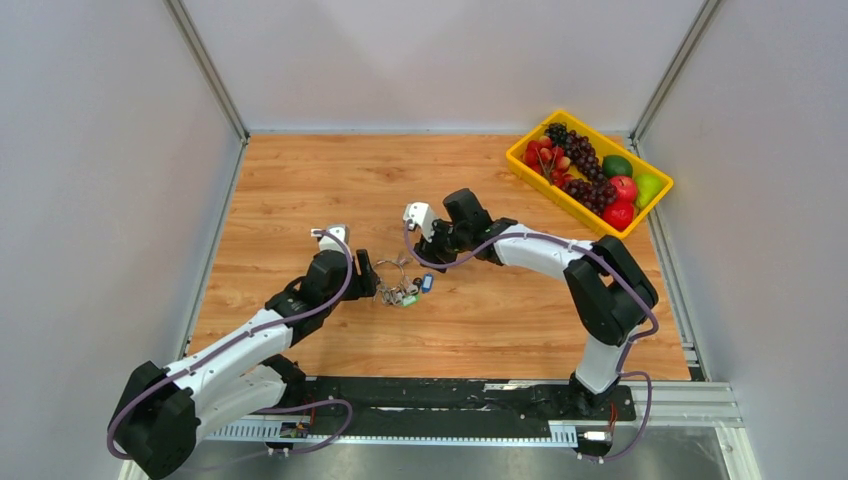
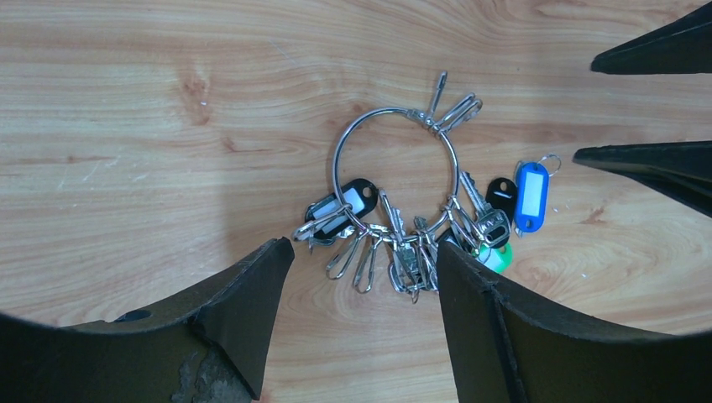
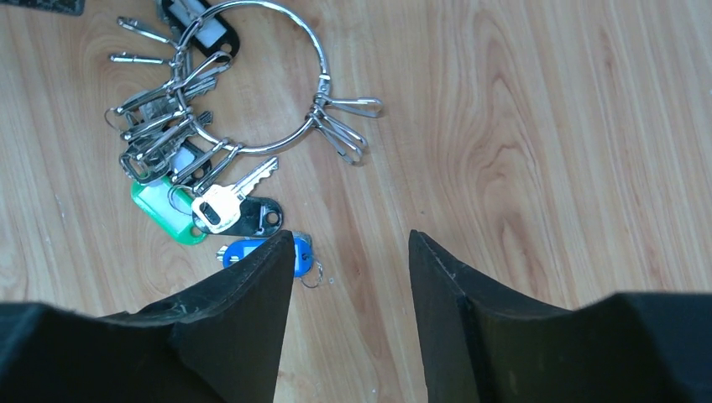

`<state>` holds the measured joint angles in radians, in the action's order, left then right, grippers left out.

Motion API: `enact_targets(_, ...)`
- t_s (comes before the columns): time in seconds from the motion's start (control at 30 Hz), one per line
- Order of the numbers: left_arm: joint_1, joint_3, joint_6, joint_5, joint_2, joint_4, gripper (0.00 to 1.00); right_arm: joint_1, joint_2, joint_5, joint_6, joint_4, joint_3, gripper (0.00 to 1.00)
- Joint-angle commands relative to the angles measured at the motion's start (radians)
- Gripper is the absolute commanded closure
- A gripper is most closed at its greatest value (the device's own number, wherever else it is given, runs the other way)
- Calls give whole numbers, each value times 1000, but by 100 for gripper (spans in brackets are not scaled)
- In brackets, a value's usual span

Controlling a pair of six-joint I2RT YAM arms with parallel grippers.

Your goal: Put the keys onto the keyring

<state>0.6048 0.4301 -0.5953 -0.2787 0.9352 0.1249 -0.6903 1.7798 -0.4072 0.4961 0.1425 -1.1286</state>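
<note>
Keyring (image 2: 336,168) lies flat on the desk (image 2: 151,185) mid-frame in the left wrist view with most keys (image 2: 403,256) hooked on, blue-tagged key (image 2: 531,197) apparently loose just right, left hand (image 2: 363,248) open astride the cluster, likely to pin it, right hand (image 3: 351,239) open beside the blue tag, likely for pickup.

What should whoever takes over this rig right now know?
Left gripper: open, empty, over the keyring, which lies flat on the table.
Right gripper: open, empty, next to the blue tag.
Done: the keys with black and green tags appear clipped to the ring.
Left: the blue tag lies loose beside the ring, unattached; it needs clipping on.
</note>
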Motion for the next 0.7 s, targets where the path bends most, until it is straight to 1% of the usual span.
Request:
enact_targets(0.0,-7,-15,19,31,-19,-69,26,2,51,-86,145,-24,-18,45)
enact_targets(0.13,-7,-26,24,36,-27,-80,25,2,105,-130,159,-11,-64,47)
enact_targets(0.27,-6,-38,23,43,-39,-93,25,2,145,-135,181,-9,-97,48)
enact_targets(0.67,-6,-61,30,43,-39,-119,24,-7,210,-173,237,-3,-134,53)
